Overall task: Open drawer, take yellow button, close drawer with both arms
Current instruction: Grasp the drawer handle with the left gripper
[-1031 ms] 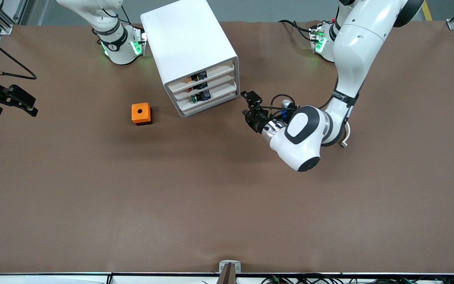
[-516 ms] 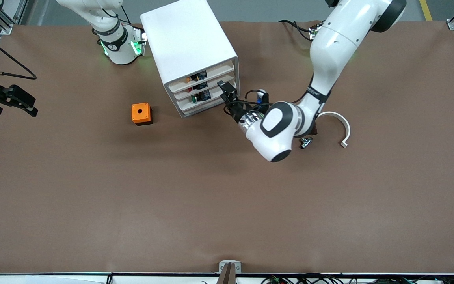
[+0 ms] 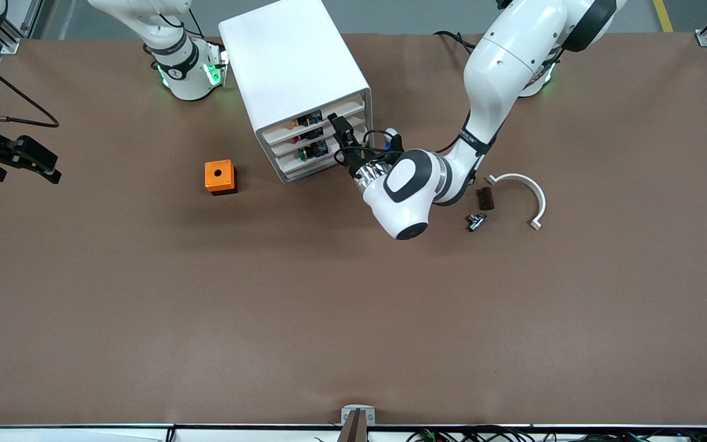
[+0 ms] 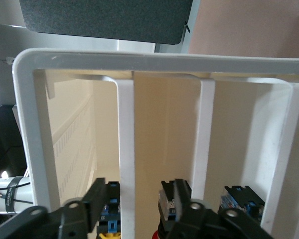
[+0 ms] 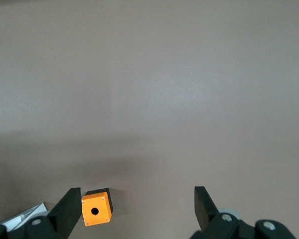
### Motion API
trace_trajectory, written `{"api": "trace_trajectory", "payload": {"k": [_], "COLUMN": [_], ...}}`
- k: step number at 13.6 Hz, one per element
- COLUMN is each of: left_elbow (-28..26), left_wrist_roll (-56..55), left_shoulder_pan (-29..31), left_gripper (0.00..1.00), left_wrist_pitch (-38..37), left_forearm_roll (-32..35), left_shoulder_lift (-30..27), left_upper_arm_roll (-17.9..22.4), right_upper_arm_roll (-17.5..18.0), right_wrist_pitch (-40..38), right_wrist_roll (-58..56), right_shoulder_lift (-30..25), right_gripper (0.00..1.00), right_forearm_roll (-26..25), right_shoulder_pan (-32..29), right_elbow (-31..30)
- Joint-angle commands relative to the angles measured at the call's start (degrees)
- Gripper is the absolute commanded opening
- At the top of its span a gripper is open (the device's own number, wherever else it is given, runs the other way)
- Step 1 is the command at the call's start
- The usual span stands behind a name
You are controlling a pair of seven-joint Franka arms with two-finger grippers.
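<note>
The drawer [image 3: 320, 118] is sitting closed as the topmost tray in the front of the white cabinet [image 3: 292, 67], which is standing on the desk [image 3: 353, 307] between the two arm bases; the button [image 3: 293, 124] is showing only as a speck of orange at the drawer's end toward the right arm. The left pincer [image 3: 336, 130] is hanging at the cabinet front with its fingers spread, level with the upper drawers; the left wrist view is showing its two fingers [image 4: 97, 196] apart before the tray fronts.

Judged step: engaging the drawer front to pull it open. For a clean pull, the fingers ought to be straddling the top drawer's lip only, then closing, then drawing straight out along the tray's axis; a skewed pull may be dragging the cabinet.

The right pincer [image 3: 19, 156] is waiting, fingers spread, over the right arm's end of the desk; the orange box [image 3: 220, 177] is lying near the cabinet.

Hard to make out: whether the fingers are touching the drawer; the drawer's handle shape; the button's body, hidden inside the tray.
</note>
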Motion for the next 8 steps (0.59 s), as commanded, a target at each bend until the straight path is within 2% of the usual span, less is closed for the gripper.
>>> {"api": "trace_trajectory", "payload": {"k": [1, 5, 6, 8], "left_elbow": [0.81, 1.16, 1.25, 3.17], "left_wrist_roll": [-1.28, -0.84, -0.67, -0.14], "left_shoulder_pan": [-1.03, -0.51, -0.16, 1.59], "left_gripper": [0.37, 0.05, 0.01, 0.01], "left_wrist_pitch": [-0.37, -0.37, -0.37, -0.37], "left_forearm_roll": [-1.06, -0.89, -0.88, -0.71], "left_shoulder_lift": [0.17, 0.00, 0.08, 0.35], "left_upper_arm_roll": [0.34, 0.42, 0.68, 1.04], "right_upper_arm_roll": [0.35, 0.35, 0.35, 0.35], "right_wrist_pitch": [0.13, -0.22, -0.39, -0.66], "right_wrist_roll": [-0.42, -0.42, -0.42, -0.42], "right_shoulder_lift": [-0.04, 0.57, 0.92, 1.10], "right_gripper": [1.00, 1.00, 1.00, 1.00], "right_forearm_roll": [-0.28, -0.19, -0.19, -0.19], "right_shoulder_pan": [-0.53, -0.35, -0.26, -0.18], "right_elbow": [0.15, 0.24, 0.24, 0.24]}}
